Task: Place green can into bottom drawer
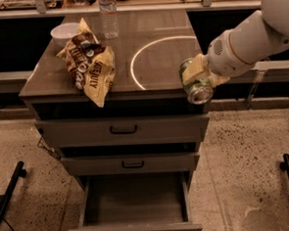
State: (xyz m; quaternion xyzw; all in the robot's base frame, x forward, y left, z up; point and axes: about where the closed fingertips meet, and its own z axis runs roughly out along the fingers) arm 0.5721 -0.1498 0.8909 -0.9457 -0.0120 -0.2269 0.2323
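Observation:
My gripper is shut on the green can and holds it tilted, silver end towards the camera, just past the front right edge of the counter top. The white arm comes in from the upper right. The bottom drawer stands pulled open below the two closed grey drawers; its flat floor is bare. The can hangs well above the drawer and to the right of its middle.
On the counter top lie a yellow and brown chip bag, a white bowl and a clear water bottle. A white ring is marked on the top. Black stand legs sit on the floor at both sides.

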